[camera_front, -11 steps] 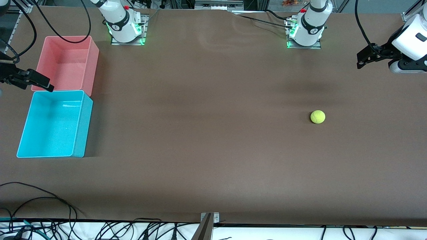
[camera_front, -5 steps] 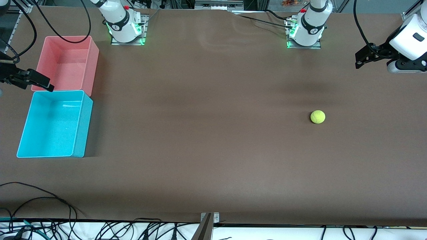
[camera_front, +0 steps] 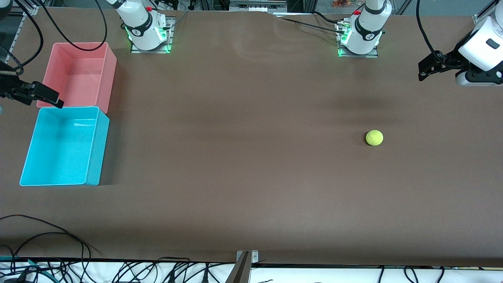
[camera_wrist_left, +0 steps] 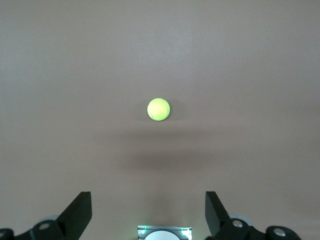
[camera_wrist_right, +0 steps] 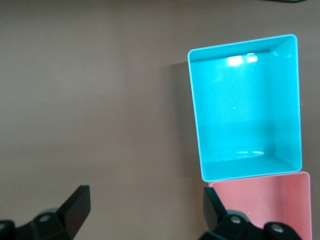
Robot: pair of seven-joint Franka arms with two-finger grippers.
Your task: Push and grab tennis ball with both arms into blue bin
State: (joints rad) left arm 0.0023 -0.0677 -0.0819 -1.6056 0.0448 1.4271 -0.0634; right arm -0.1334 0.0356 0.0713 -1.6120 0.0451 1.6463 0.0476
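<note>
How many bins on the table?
2. The pink bin and the blue bin sit side by side at the right arm's end, the blue one nearer the front camera. None appear hidden.

a robotics lab — bolted arm bases (camera_front: 149, 39), loose cables (camera_front: 47, 236).
</note>
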